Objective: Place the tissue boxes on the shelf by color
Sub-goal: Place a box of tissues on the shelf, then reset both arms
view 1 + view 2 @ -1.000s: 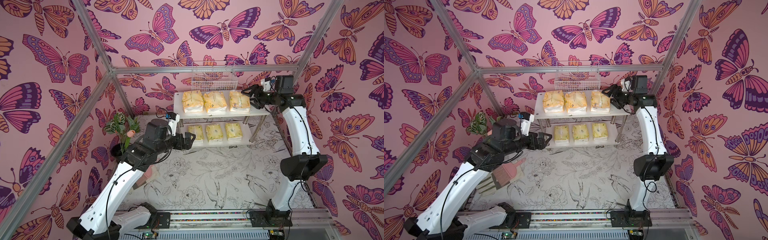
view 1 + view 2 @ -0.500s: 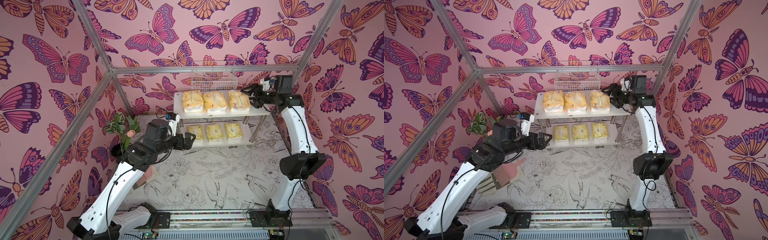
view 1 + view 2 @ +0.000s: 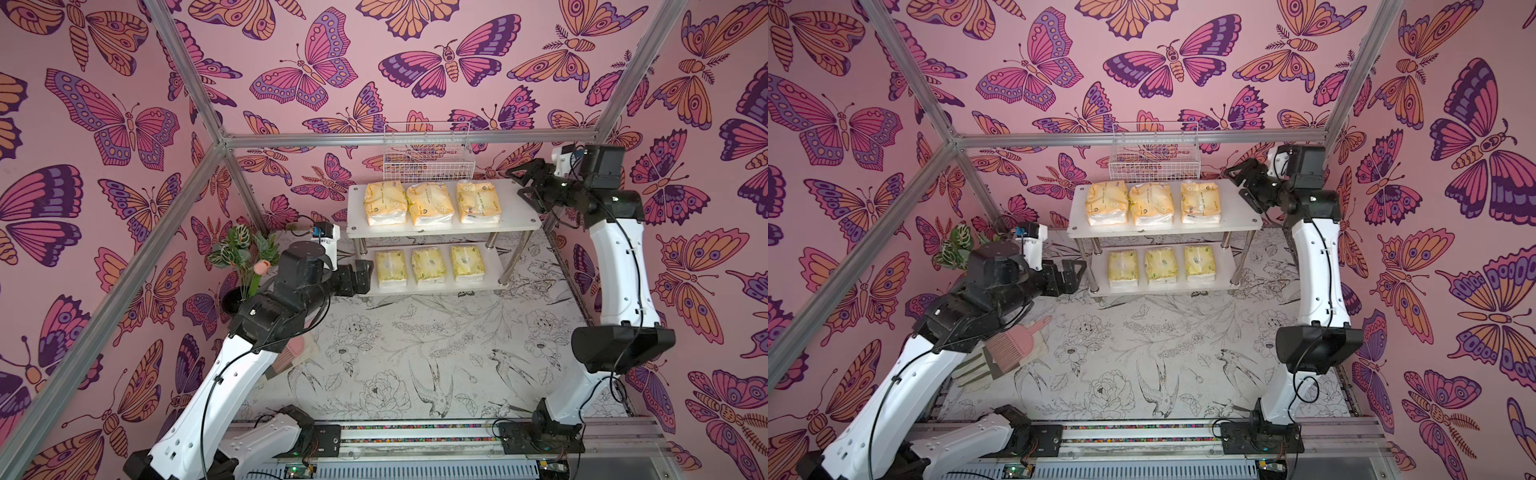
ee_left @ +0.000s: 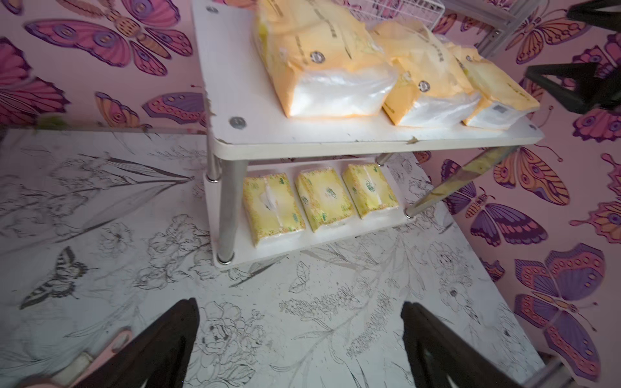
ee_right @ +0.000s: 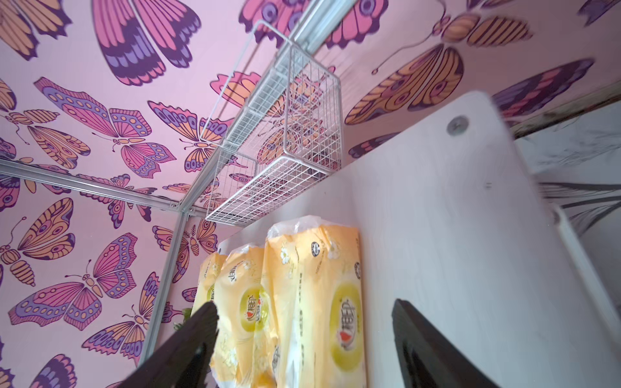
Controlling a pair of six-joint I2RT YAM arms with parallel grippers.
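Tissue boxes [image 3: 478,203], 3 orange: nearest just beside spread right hand [image 3: 515,181].

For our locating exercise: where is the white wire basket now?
In a top view, the wire basket hangs at the back wall, just behind the shelf and its orange tissue packs.

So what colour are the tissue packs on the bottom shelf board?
Pale lemon-yellow with green logos. The lower packs show best in the left wrist view.
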